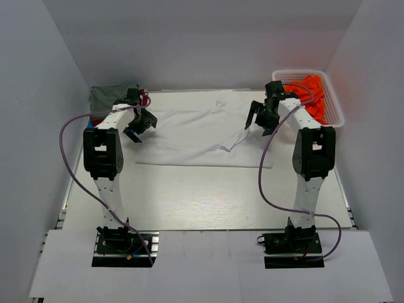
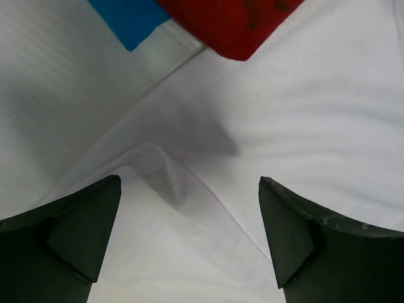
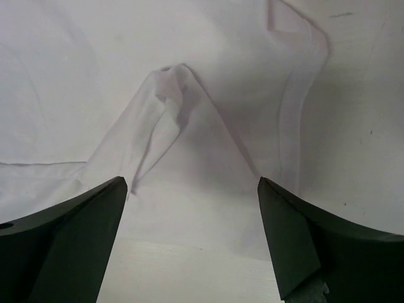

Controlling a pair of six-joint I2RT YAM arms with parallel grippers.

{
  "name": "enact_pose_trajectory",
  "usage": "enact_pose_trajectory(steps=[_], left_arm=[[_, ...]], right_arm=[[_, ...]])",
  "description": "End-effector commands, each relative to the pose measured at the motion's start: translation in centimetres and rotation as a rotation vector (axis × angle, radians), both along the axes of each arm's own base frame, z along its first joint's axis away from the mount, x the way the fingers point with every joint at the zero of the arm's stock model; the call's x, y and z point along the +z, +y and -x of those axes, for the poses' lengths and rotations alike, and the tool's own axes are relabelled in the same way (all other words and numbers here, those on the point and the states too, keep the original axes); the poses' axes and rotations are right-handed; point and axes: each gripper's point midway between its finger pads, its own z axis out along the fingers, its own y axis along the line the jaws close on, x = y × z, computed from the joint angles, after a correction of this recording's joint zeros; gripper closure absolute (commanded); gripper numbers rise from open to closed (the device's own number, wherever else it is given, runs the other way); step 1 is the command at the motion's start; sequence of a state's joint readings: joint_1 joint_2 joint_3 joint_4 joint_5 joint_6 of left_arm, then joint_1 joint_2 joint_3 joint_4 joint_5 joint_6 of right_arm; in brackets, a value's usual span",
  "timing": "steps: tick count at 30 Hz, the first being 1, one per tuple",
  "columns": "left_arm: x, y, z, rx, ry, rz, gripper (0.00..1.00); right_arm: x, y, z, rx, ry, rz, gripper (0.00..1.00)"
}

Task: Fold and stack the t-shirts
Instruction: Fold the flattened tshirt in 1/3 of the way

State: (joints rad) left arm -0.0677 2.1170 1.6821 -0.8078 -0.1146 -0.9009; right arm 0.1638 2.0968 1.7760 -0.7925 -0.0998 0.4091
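Left gripper [image 1: 140, 126] hangs with its jaws spread wide, holding nothing. It sits over the 9 o'clock edge of the white shirt [image 1: 196, 136]. In the left wrist view the gripper [image 2: 189, 189] has its two dark fingers [image 2: 76, 227] well apart above the white shirt [image 2: 303, 113]. A small raised ridge of cloth lies between them, touched by neither. Beyond it, toward 12 o'clock in that view, a red shirt [image 2: 233, 25] overlaps the white cloth. A blue shirt [image 2: 129, 19] shows just beside it at 11 o'clock.

Right gripper [image 1: 262, 120] is likewise wide open and empty, over the 3 o'clock end of the white shirt. In the right wrist view the gripper [image 3: 192, 189] frames a peaked fold in the white shirt [image 3: 95, 82]. The fold stands up toward 12 o'clock, clear of both fingers [image 3: 303, 246].

From above, the white shirt lies spread flat across the table [image 1: 202, 196], a little past its middle toward 12 o'clock, with a crumpled bit near its 4 o'clock corner. At 10 o'clock an olive-grey shirt [image 1: 110, 98] lies on top of a pile just beside the left arm. At 2 o'clock a white basket [image 1: 334, 117] holds an orange shirt [image 1: 312, 95], just beyond the right arm.
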Motion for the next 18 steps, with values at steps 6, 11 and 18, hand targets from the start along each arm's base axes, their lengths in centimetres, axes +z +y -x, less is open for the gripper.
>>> enact_pose_trajectory(steps=[6, 11, 18], left_arm=[[5.8, -1.4, 1.5, -0.058, -0.104, -0.004, 0.0], [4.5, -3.6, 1.2, -0.129, -0.101, 0.017, 0.0], [-1.6, -4.6, 4.6, -0.149, 0.036, 0.031, 0.0]], right_arm=[[3.0, 1.5, 4.3, 0.079, -0.144, -0.116, 0.1], [0.3, 2.3, 6.6, 0.086, -0.087, -0.175, 0.1], [-5.4, 0.5, 8.8, -0.009, 0.022, -0.15, 0.1]])
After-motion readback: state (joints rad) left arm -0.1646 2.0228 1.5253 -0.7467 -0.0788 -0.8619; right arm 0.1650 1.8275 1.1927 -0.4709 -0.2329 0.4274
